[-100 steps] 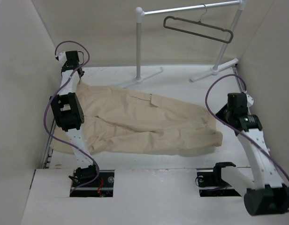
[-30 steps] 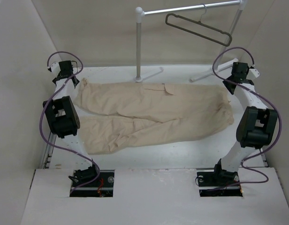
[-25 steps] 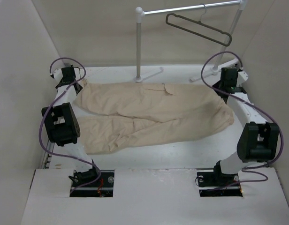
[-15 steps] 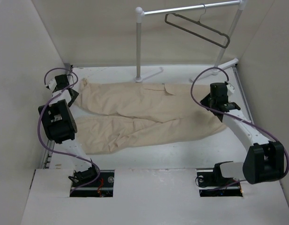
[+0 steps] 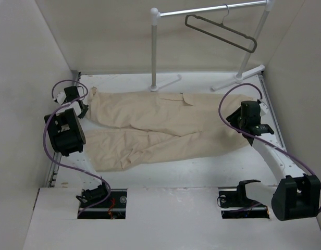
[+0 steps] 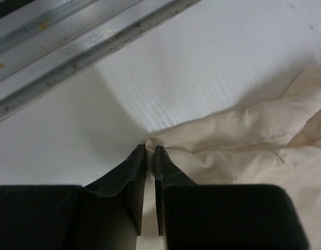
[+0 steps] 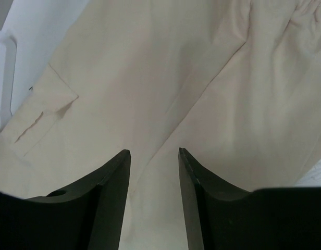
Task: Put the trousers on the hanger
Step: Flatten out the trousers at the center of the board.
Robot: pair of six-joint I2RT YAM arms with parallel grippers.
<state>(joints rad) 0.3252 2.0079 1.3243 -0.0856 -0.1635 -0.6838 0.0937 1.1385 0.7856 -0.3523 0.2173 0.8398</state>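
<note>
While in left tool (image 6: pixel 150 150), trousers (image 5: pixel 165 125) flat.

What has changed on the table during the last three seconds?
The trousers were pulled out straight, their upper leg now nearer the far edge. The right hand then drew back toward the near side and is open above the waist end. The left hand, still far left, is shut on a leg's end. The hanger still hangs on the rail.
</note>
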